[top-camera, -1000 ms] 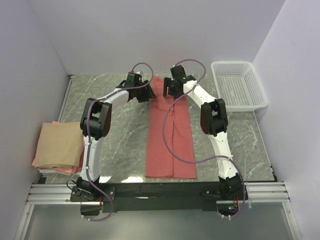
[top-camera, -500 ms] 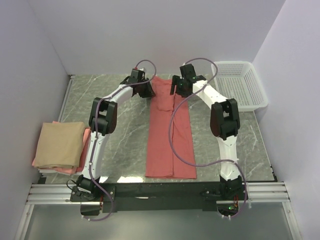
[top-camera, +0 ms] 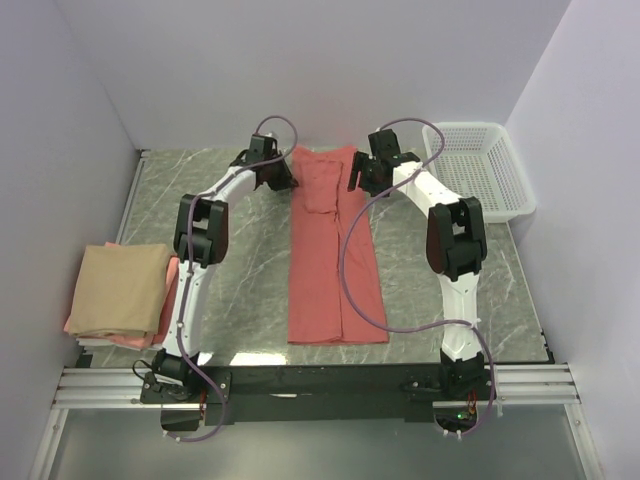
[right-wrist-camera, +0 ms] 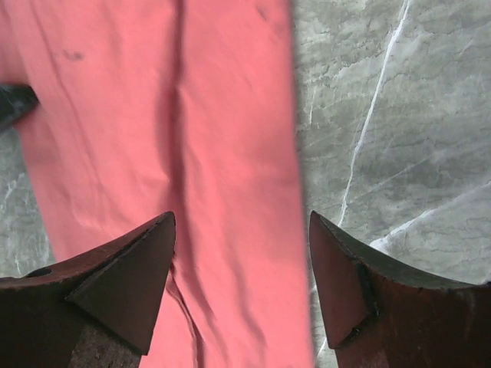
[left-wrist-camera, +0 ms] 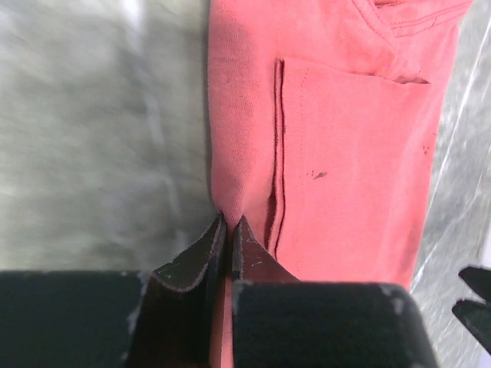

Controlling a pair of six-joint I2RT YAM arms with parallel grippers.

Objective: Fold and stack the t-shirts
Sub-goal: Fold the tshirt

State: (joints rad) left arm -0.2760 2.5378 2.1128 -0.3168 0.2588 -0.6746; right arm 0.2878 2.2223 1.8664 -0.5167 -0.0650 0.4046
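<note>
Within the last second the left gripper has been shut on the red shirt at its 11 o'clock corner. The right gripper is held wide over the 1 o'clock edge, nothing gripped. The shirt lies as a strip from 12 to 6, so only half the grip needed for the next fold is judged made.

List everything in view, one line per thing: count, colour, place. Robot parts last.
salmon-red t-shirt: one, salmon-red, folded into a long strip down the middle of the table
tan-beige t-shirt: one, tan, folded, on top of the pile at the table's left edge
pink t-shirt: one, pink, under the tan one, only its edges showing
basket: one, white mesh, far right corner
table: one, grey-green marble pattern
left gripper: one, black, shut on the strip's left edge at its far end
right gripper: one, black, open, over the strip's right edge at its far end
</note>
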